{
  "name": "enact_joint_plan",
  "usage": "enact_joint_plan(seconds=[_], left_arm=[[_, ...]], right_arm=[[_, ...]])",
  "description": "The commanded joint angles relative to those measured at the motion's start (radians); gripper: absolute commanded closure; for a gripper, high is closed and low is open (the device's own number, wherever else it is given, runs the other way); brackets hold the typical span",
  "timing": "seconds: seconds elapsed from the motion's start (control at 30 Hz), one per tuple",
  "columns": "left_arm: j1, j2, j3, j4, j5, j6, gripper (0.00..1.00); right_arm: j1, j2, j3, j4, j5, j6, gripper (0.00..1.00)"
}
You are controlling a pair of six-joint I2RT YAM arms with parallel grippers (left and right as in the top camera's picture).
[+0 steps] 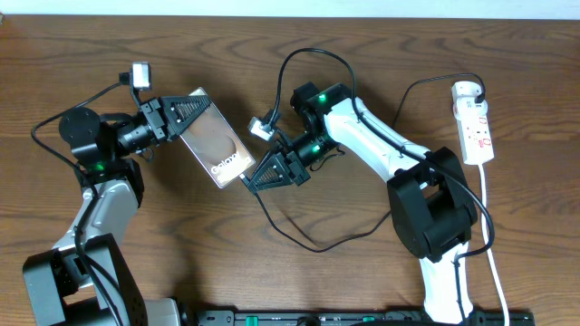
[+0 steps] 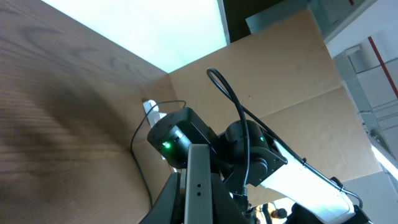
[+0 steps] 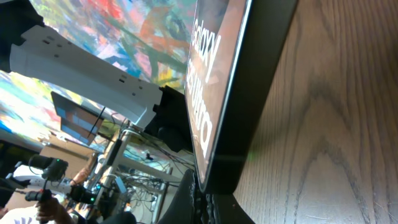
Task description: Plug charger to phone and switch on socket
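The phone shows a pale pinkish-beige face with white "Galaxy" lettering, held tilted off the table at centre left. My left gripper is shut on its upper left end; in the left wrist view the phone's thin edge runs up between the fingers. My right gripper is shut on the charger's connector tip, pressed against the phone's lower right end. The charger's black cable loops across the table towards the white socket at the far right, where a black plug sits.
The socket's white cord runs down the right side past the right arm's base. A black cable arcs over the right wrist. A dark rail lines the table's front edge.
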Motion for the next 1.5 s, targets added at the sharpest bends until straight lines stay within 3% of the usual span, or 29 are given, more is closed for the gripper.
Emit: enact_joint_plan(seconds=[0.0,1.47], left_arm=[[-0.002,-0.006,0.009,0.008,0.002,-0.008,0.93],[-0.020,-0.006,0.009,0.009,0.006,0.018,0.93]], right_arm=[[-0.010,0.000,0.019,0.003,-0.040,0.001,0.99],[-0.011,0.000,0.019,0.014,-0.085,0.039,0.99]])
